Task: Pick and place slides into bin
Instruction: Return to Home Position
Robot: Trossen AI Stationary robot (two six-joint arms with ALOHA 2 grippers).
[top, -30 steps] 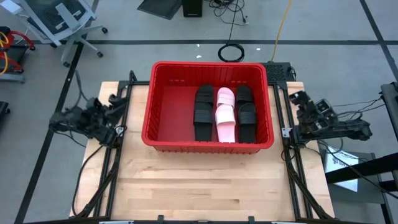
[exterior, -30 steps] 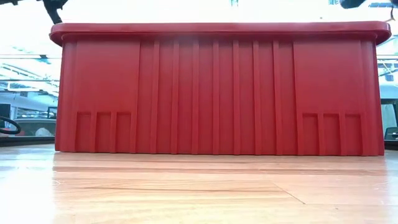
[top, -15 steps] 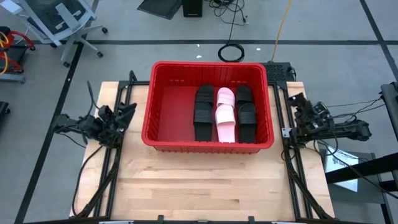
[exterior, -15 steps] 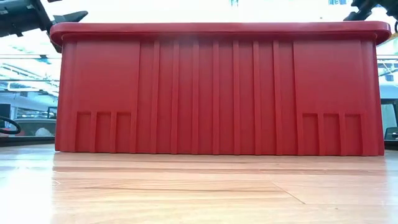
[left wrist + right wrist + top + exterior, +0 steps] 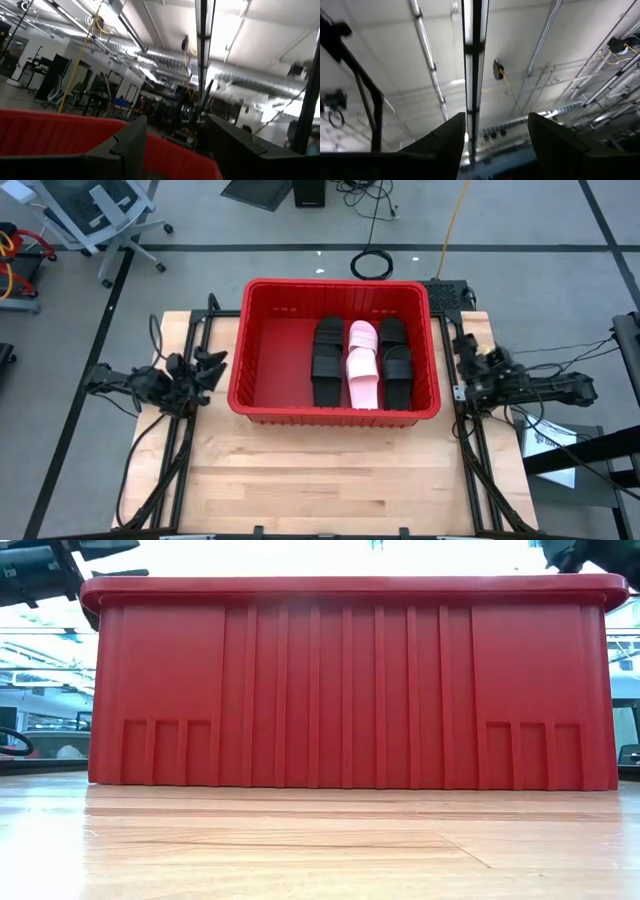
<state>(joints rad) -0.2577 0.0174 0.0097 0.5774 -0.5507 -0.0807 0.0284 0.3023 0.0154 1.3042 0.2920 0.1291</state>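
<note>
The red bin point(image 5: 262, 350) stands at the middle of the table. Several slides lie side by side on its floor, toes and heels running near to far: black ones point(image 5: 327, 360) on the left, pale pink ones point(image 5: 362, 365) in the middle, black ones point(image 5: 396, 360) on the right. My left gripper point(image 5: 213, 364) hangs open just outside the bin's left wall, fingers apart in the left wrist view point(image 5: 175, 150). My right gripper point(image 5: 463, 348) hangs open outside the bin's right wall, tipped up at the ceiling point(image 5: 495, 150). Neither holds anything.
The low view is filled by the bin's ribbed near wall point(image 5: 350, 680); both grippers show only at its top corners point(image 5: 95, 552) point(image 5: 575, 552). Bare wooden tabletop point(image 5: 320, 470) lies in front of the bin. Black frame rails point(image 5: 185, 440) run along both table sides.
Both arms have sunk beside the bin and folded in. Their fingertips have swung a little nearer the bin's side walls. The right gripper has also rolled. Both stayed open. The bin and the slides have not moved.
</note>
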